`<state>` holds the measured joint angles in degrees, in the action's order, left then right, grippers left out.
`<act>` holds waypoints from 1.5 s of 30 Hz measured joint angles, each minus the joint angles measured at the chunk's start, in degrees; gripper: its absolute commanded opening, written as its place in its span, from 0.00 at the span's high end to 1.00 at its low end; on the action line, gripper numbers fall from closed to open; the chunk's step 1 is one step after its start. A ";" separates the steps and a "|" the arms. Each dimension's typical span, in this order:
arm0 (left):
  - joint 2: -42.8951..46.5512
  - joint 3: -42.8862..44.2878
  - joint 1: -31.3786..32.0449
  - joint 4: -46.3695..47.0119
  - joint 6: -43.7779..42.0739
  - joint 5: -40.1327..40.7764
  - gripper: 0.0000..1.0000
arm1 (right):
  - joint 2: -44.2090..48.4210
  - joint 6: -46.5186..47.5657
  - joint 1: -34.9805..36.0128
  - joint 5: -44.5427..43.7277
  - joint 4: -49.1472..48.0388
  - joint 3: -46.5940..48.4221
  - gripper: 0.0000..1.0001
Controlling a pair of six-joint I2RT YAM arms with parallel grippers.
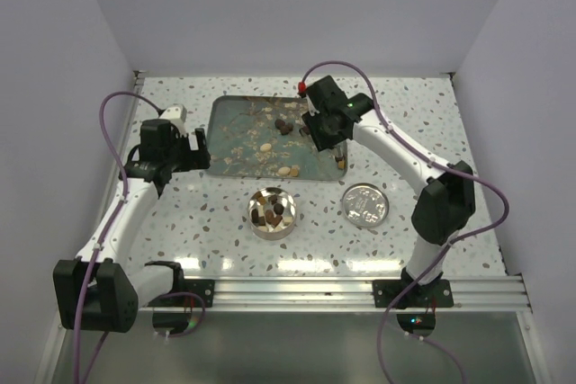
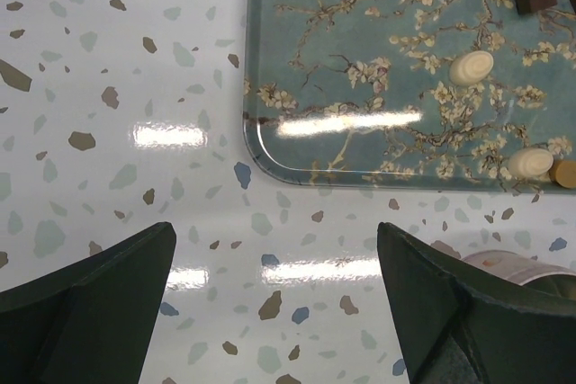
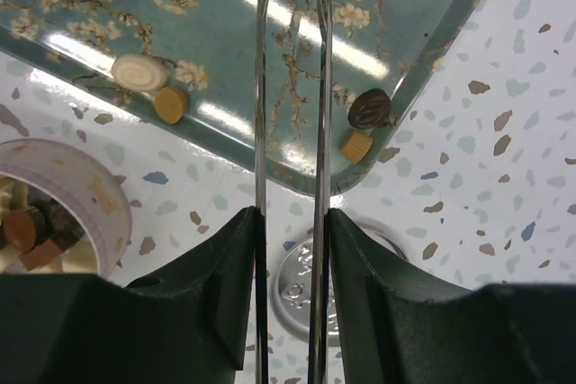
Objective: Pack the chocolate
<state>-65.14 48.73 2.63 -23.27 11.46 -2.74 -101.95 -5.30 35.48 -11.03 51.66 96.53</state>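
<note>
The chocolate lies on a teal blossom-patterned tray (image 1: 236, 132): a dark cluster (image 1: 284, 125), cream pieces (image 1: 265, 146) and pieces at the near right corner (image 1: 340, 161). More pieces sit in the round tin (image 1: 273, 212). My right gripper (image 1: 324, 128) is over the tray's right part, shut on metal tongs (image 3: 262, 87). The tong blades are slightly apart with nothing between them, and their tips run out of view. A dark piece (image 3: 370, 108) and a tan piece (image 3: 356, 145) lie right of the blades. My left gripper (image 1: 200, 146) is open and empty over the table by the tray's left corner.
The tin's silver lid (image 1: 364, 204) lies flat right of the tin and shows under my right gripper (image 3: 292, 290). The left wrist view shows cream pieces (image 2: 472, 67) on the tray (image 2: 360, 24) and the tin's rim (image 2: 513, 267). White walls enclose the table.
</note>
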 measured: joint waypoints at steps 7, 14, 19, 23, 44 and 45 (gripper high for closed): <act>0.00 -0.04 0.00 0.02 -0.04 0.15 0.00 | -3.21 2.45 -1.84 0.09 -1.49 0.68 0.57; 0.00 -0.33 0.00 0.02 -0.02 0.72 0.00 | -5.05 3.50 -2.69 1.25 -3.39 1.29 0.56; 0.00 -0.33 0.00 0.02 0.02 1.09 0.00 | -6.62 3.93 -3.04 1.84 -3.72 1.66 0.56; 0.00 -0.33 0.00 0.00 0.02 1.33 0.00 | -7.85 4.04 -3.37 2.27 -4.15 2.12 0.56; -1.16 -0.33 0.00 0.04 0.04 1.68 0.00 | -9.42 4.26 -3.74 3.06 -3.41 7.37 0.70; -1.18 -0.33 0.00 0.04 0.04 1.68 0.00 | -9.40 4.26 -3.74 3.06 -3.32 7.76 0.70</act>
<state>-66.32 48.40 2.63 -23.22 11.51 -1.06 -111.35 -1.04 31.75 -7.97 48.34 104.29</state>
